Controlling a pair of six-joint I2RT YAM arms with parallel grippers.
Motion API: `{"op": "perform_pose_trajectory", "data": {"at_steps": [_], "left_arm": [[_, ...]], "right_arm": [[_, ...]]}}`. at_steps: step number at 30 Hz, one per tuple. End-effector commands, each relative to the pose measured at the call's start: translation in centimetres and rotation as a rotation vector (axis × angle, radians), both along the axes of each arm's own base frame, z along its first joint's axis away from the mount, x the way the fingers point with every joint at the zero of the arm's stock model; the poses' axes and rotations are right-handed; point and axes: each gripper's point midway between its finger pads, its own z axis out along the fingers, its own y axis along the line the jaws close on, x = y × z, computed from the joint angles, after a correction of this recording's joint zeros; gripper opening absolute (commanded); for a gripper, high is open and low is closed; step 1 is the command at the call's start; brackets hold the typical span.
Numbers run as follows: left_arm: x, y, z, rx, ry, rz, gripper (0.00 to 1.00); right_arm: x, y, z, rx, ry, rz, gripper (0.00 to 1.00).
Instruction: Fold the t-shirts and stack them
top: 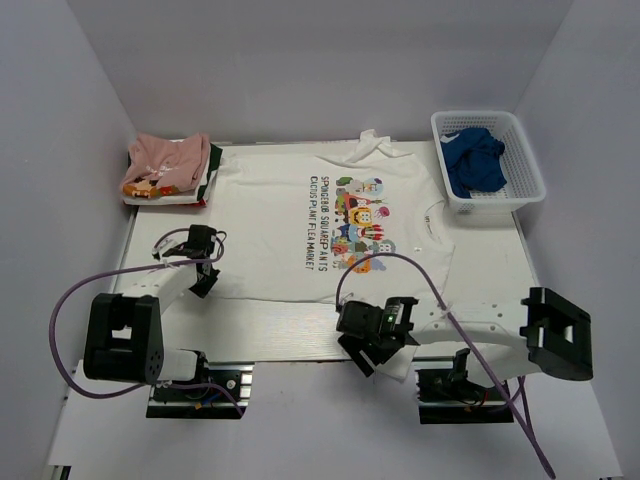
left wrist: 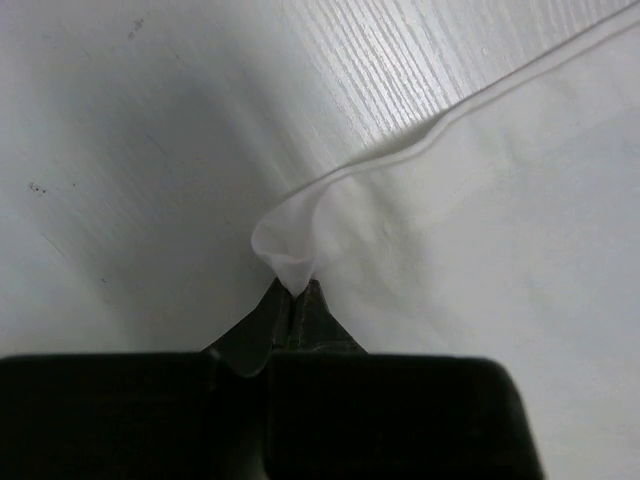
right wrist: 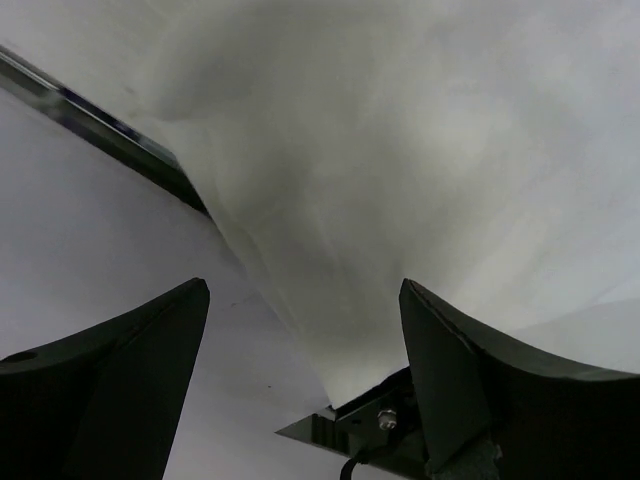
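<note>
Two grippers flank the white t-shirt (top: pixel 270 200) along its 6 o'clock edge, long axis running 9 to 3: left gripper (left wrist: pixel 292 296) clamped on the hem corner, right gripper (right wrist: pixel 303 292) spread open astride the near sleeve cloth.

On white t-shirt (top: pixel 330 215), mid desk (top: pixel 270 338), black lettering (top: pixel 312 222) in two sideways lines: "SPONGEBOB SQUAREPANTS", "CACTUS PLANT FLEA MARKET", just left of cartoon print (top: pixel 362 222). Far-left corner, pink t-shirt (top: pixel 165 165): print unreadable.

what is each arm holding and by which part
Left jaws pinch the white t-shirt by its edge near a corner; right jaws open, holding nothing.
</note>
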Motion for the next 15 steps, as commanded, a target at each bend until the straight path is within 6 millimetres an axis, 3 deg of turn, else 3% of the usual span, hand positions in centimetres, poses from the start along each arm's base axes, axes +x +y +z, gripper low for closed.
{"op": "perform_pose_trajectory", "data": {"at_steps": [1, 2, 3, 6, 7, 8, 9, 15], "left_arm": [[-0.7, 0.3, -1.0, 0.007, 0.038, 0.009, 0.00], [-1.0, 0.3, -1.0, 0.008, 0.049, 0.009, 0.00], [-0.8, 0.4, -0.6, 0.015, 0.030, 0.012, 0.00], [-0.7, 0.5, 0.1, 0.015, -0.003, 0.004, 0.00], [-0.6, 0.4, 0.4, 0.014, -0.015, 0.004, 0.00], [-0.8, 0.5, 0.4, 0.013, -0.018, 0.004, 0.00], [-0.7, 0.5, 0.6, 0.015, -0.024, -0.004, 0.00], [0.7, 0.2, 2.2, 0.006, -0.097, -0.024, 0.00]], "right_arm": [[-1.7, -2.5, -2.0, -0.122, 0.051, -0.034, 0.80], [-1.7, -2.9, -2.4, -0.138, 0.049, -0.049, 0.77], [-1.5, -3.1, -2.8, -0.148, 0.030, -0.067, 0.66], [-0.5, -3.6, -3.3, -0.168, -0.022, -0.111, 0.47], [0.1, -3.2, -2.9, -0.156, -0.051, -0.137, 0.21], [0.6, -3.2, -2.6, -0.152, -0.080, -0.147, 0.07], [0.9, -3.0, -2.3, -0.138, -0.096, -0.161, 0.00], [4.0, -2.5, -0.5, -0.119, -0.222, -0.200, 0.00]]}}
